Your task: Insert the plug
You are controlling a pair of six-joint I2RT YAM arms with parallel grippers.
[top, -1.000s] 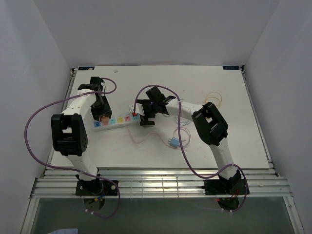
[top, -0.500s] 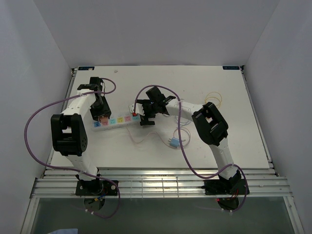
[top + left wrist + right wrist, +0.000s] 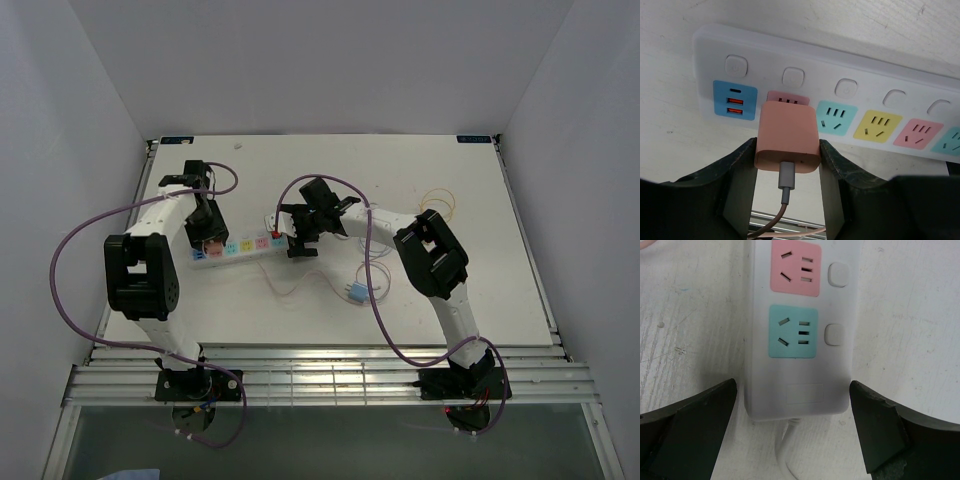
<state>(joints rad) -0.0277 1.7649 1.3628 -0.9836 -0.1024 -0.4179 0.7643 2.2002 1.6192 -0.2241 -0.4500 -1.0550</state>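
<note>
The left gripper (image 3: pixel 788 152) is clamped on the flat sides of the salmon-pink boxy plastic plug (image 3: pixel 787 132), judged light, rigid and smooth, at the pink socket (image 3: pixel 788 98) of the white plastic power strip (image 3: pixel 865 65), whose cord end the right gripper (image 3: pixel 792 390) straddles, jaws spread wide.

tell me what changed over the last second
Nothing visibly changed. The left gripper stays shut on the plug at the strip's pink socket, and the right gripper stays open astride the strip's cord end.
</note>
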